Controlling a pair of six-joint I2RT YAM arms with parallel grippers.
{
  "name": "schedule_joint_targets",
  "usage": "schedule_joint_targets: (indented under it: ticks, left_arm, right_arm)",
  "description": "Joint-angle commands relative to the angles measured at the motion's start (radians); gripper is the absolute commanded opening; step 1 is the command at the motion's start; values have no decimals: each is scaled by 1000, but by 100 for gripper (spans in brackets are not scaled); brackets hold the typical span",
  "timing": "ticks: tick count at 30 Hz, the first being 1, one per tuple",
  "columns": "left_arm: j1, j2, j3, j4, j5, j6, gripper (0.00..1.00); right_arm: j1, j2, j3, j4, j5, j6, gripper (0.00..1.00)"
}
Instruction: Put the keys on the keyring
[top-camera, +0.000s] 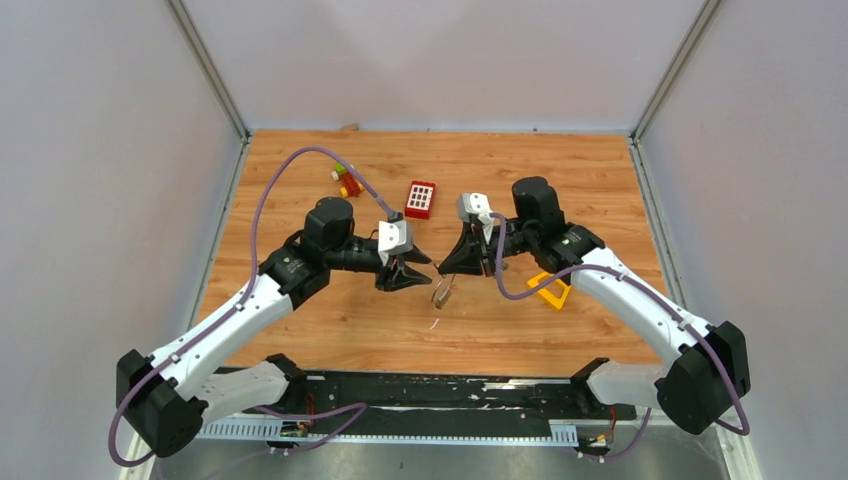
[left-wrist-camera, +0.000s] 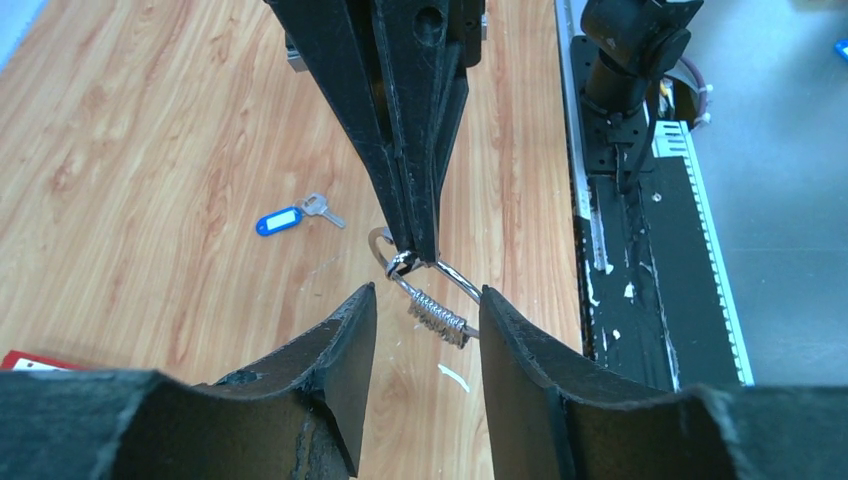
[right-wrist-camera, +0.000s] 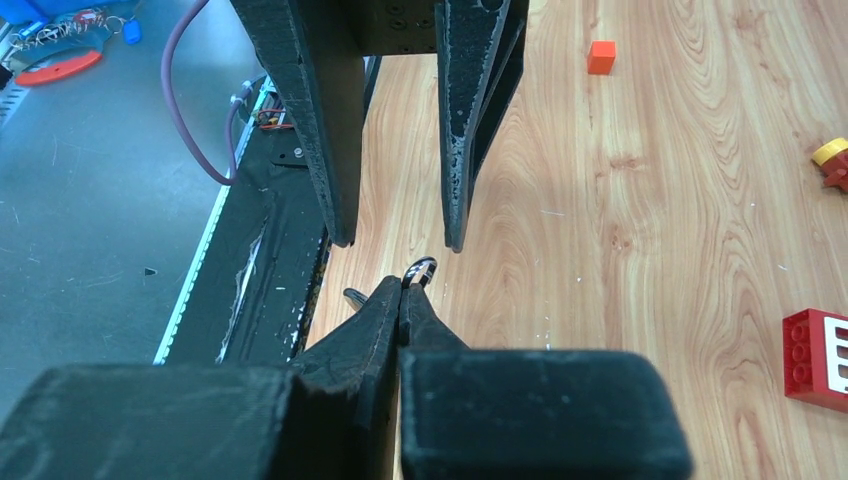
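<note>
The right pincer (right-wrist-camera: 403, 292) is pressed together on the ring (left-wrist-camera: 440, 312), nipping its wire at the very tips, so the ring hangs just beneath them and seems clear of the table (top-camera: 330, 330), though I cannot be sure. Facing it tip to tip, the left pincer (left-wrist-camera: 425, 295) stands spread, one finger to each side of the ring's coiled stretch and gripping nothing; whether a finger brushes the wire is hard to tell. Past the right pincer's tips and off to one side, a key (left-wrist-camera: 318, 207) with a blue tag (left-wrist-camera: 278, 221) lies flat on the wood, well apart from both. I judge the step to be steadying the ring before any key is threaded: none shows on it. Next the left pincer would need to close on the ring, and the right to let go. The ring's split is too fine to find, its far part is hidden behind the right fingers, and no other key is in sight.
</note>
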Motion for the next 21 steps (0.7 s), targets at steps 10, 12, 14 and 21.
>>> schedule_joint_targets:
  ticks: [10,12,14,21]
  left_arm:
    - [-3,33,101,-65,-51,209,50]
    - [-3,53,125,-90,-14,265,50]
    - [-3,83,153,-131,30,336,50]
    - [-3,152,229,-306,145,529,43]
  right_arm:
    - [-10,-40,16,18,-77,-40,0]
    - [-9,-38,18,10,-92,-45,0]
    - [-9,-34,20,3,-103,-51,0]
    - [-10,-30,20,-4,-120,-58,0]
